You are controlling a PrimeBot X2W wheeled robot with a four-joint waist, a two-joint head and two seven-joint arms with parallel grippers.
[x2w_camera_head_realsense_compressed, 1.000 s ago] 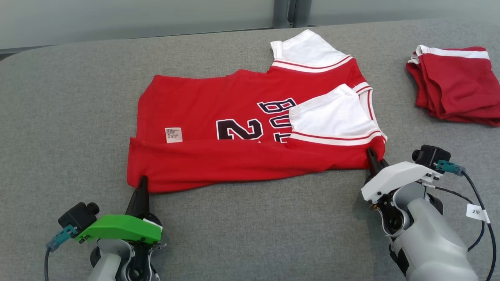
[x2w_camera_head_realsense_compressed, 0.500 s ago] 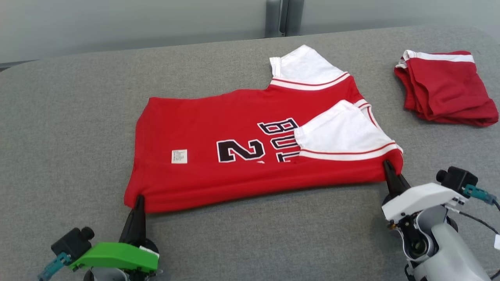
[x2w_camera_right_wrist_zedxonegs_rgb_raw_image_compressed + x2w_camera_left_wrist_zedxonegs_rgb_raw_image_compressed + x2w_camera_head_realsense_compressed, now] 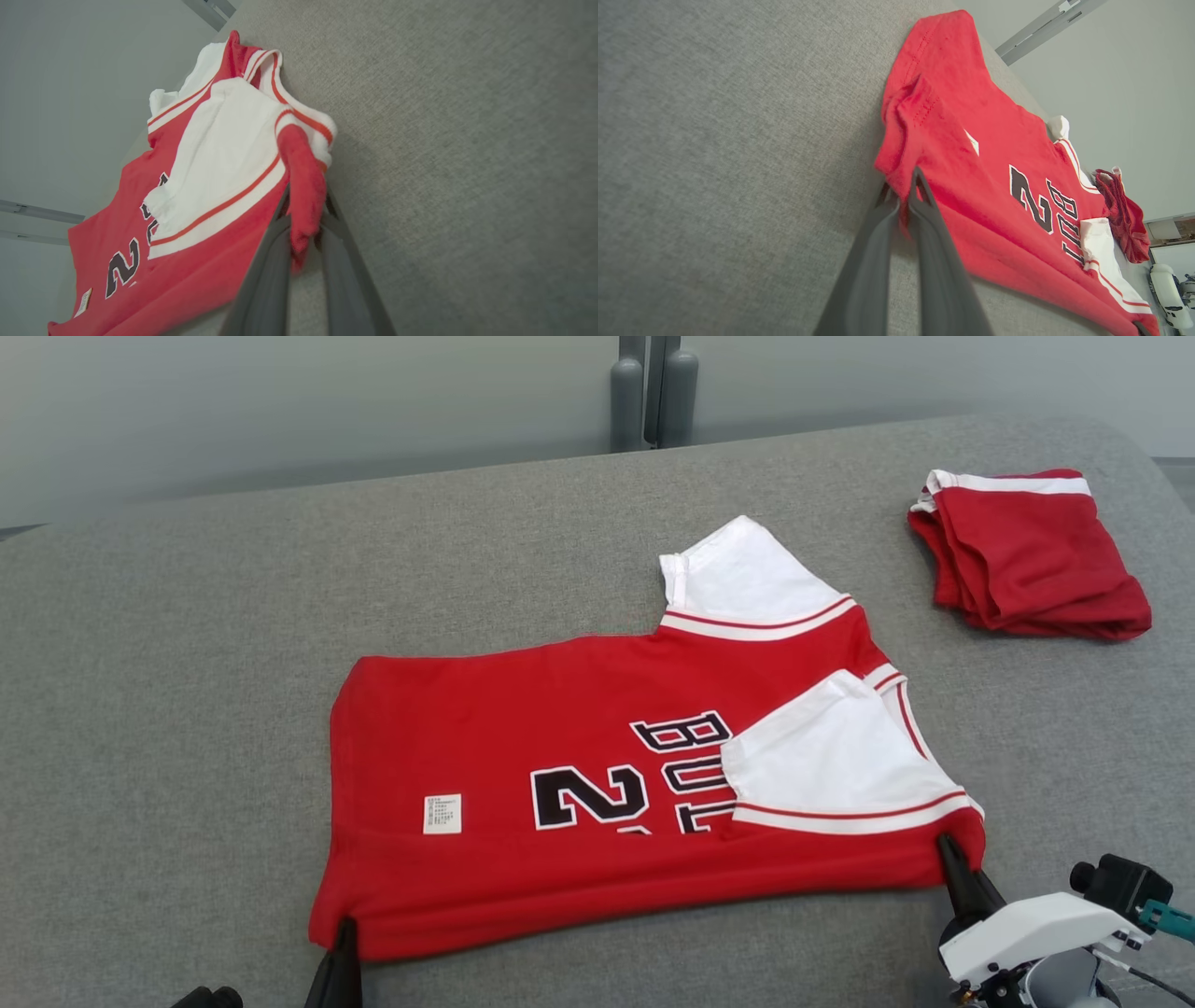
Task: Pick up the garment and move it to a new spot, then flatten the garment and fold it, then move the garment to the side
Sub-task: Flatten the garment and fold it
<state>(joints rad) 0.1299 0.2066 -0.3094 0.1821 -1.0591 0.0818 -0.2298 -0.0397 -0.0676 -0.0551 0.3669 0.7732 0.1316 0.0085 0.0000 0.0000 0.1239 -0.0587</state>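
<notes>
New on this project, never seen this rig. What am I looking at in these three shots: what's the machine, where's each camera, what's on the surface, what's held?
It is a wheeled robot with two arms, each ending in a gripper with two long dark fingers. The wide shot comes from a camera on its head, looking down at a grey fabric surface. The other two come from wrist cameras that look along each gripper's own fingers. On the surface lies a red jersey with white sleeves, its near edge folded over. A second red garment sits folded at the far right, apart from it. The left gripper is shut on the jersey's near hem corner. The right gripper is shut on the near corner at the sleeve end.
</notes>
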